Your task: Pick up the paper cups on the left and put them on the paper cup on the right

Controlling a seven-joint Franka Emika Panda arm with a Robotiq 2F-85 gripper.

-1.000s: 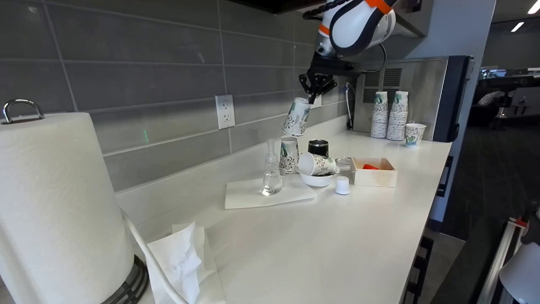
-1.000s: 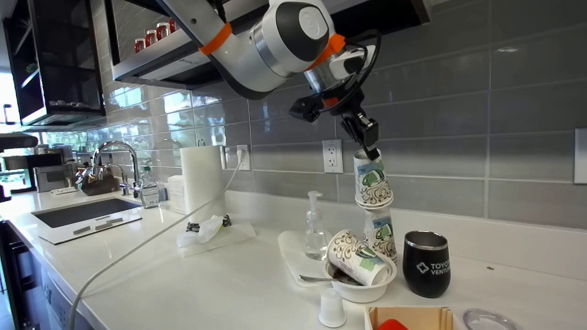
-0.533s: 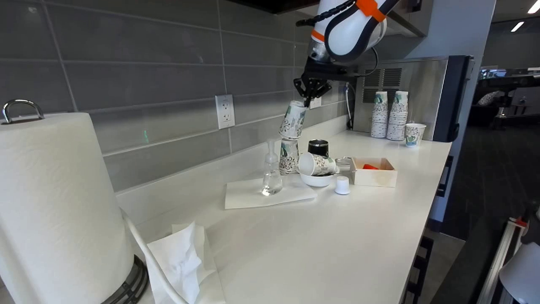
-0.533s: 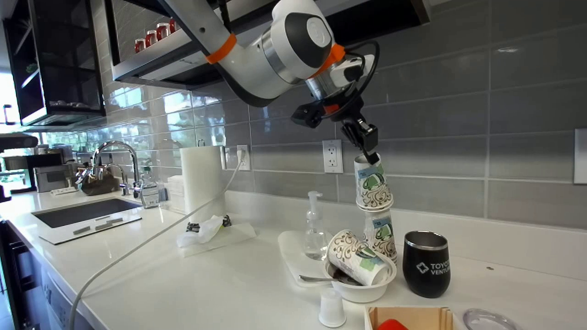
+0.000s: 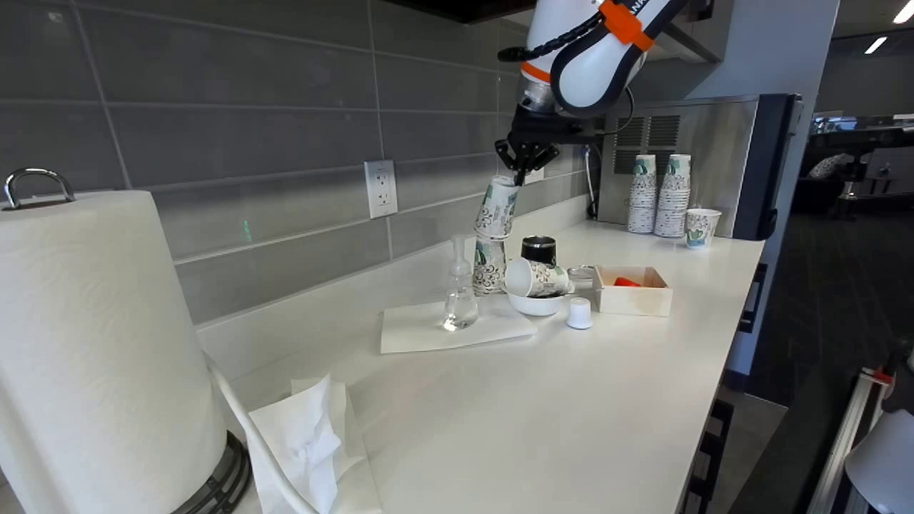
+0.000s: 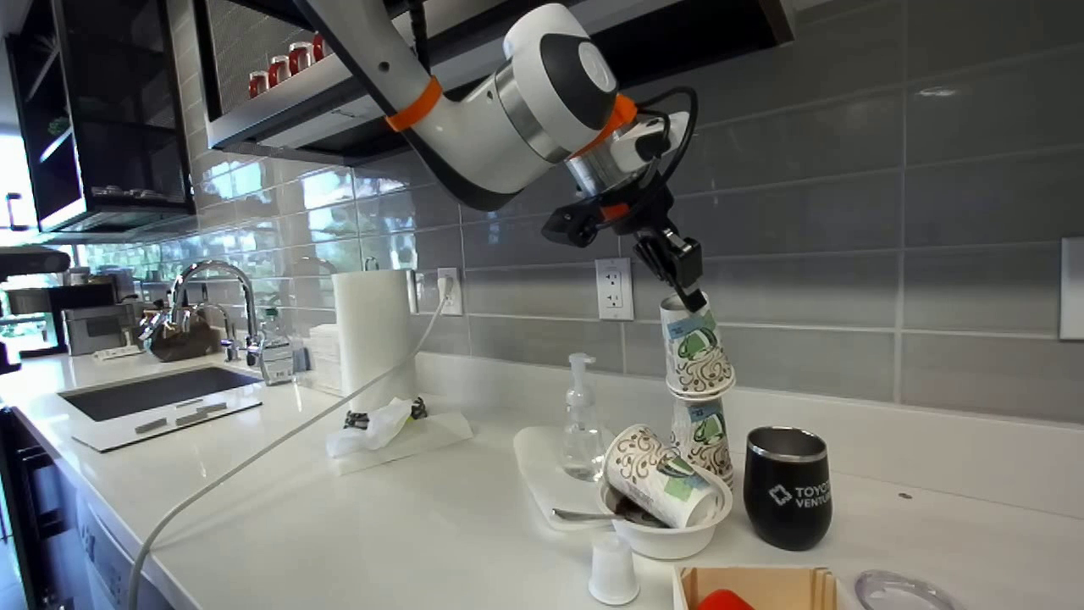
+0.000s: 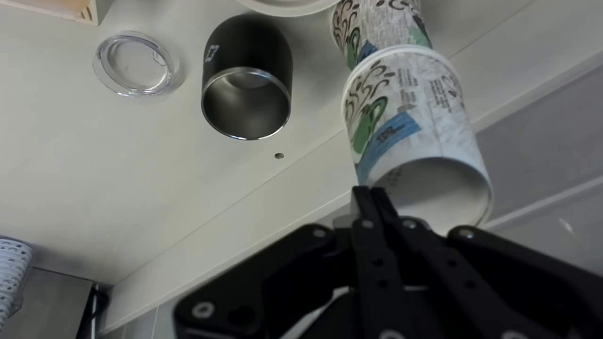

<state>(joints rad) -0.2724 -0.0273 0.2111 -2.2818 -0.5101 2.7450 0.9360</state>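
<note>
My gripper point(image 7: 370, 189) is shut on the edge of the upper, narrow end of a patterned paper cup point(image 7: 414, 106). The cup is upside down and slightly tilted. It also shows in both exterior views point(image 5: 495, 210) point(image 6: 699, 356), where a doubled rim suggests nested cups. Its wide rim is at the base of another upside-down paper cup point(image 6: 701, 428), which stands on the counter by the backsplash; whether they touch I cannot tell. A third paper cup point(image 6: 656, 474) lies tilted in a white bowl point(image 6: 669, 542) beside it.
A black tumbler point(image 6: 788, 496) stands beside the lower cup. A soap dispenser point(image 5: 460, 293), a small white cup point(image 5: 579, 314) and a wooden box point(image 5: 635, 303) are close by. Two cup stacks point(image 5: 642, 196) and a single upright cup point(image 5: 702, 227) stand farther back. The tiled wall is behind.
My gripper has lowered the held cup and it tilts less in an exterior view. The gap over the lower cup has closed up. The other objects have not moved.
</note>
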